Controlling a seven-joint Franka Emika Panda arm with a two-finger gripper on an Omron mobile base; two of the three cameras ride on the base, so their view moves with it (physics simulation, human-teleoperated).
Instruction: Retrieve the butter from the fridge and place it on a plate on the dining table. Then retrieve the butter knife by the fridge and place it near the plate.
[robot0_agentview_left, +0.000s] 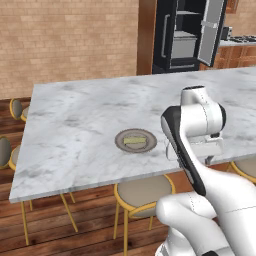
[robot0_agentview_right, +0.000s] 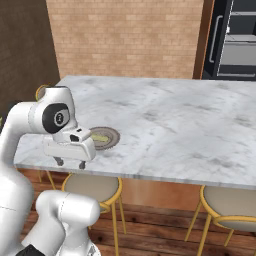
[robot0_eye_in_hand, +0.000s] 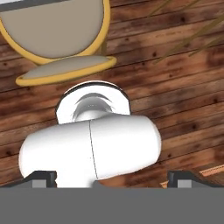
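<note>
The butter (robot0_agentview_left: 134, 140) (robot0_agentview_right: 98, 135), a small pale yellow stick, lies on the round grey-brown plate (robot0_agentview_left: 120, 142) (robot0_agentview_right: 112, 140) near the front edge of the marble dining table (robot0_agentview_left: 80, 115) (robot0_agentview_right: 175, 120). My gripper (robot0_agentview_left: 201, 159) (robot0_agentview_right: 70, 162) (robot0_eye_in_hand: 113, 178) hangs at that front edge, just beside the plate. It points down at the floor, open, with nothing between its fingers (robot0_agentview_right: 82, 164). The black fridge (robot0_agentview_left: 167, 35) (robot0_agentview_right: 237, 40) stands beyond the table with one door swung open. The butter knife is out of view.
Gold-legged stools (robot0_agentview_left: 144, 192) (robot0_agentview_right: 92, 187) (robot0_eye_in_hand: 57, 26) stand tucked under the table's near edge, with more at the left end (robot0_agentview_left: 17, 109) and right (robot0_agentview_right: 230, 202). The floor is wooden. A brick wall runs behind the table.
</note>
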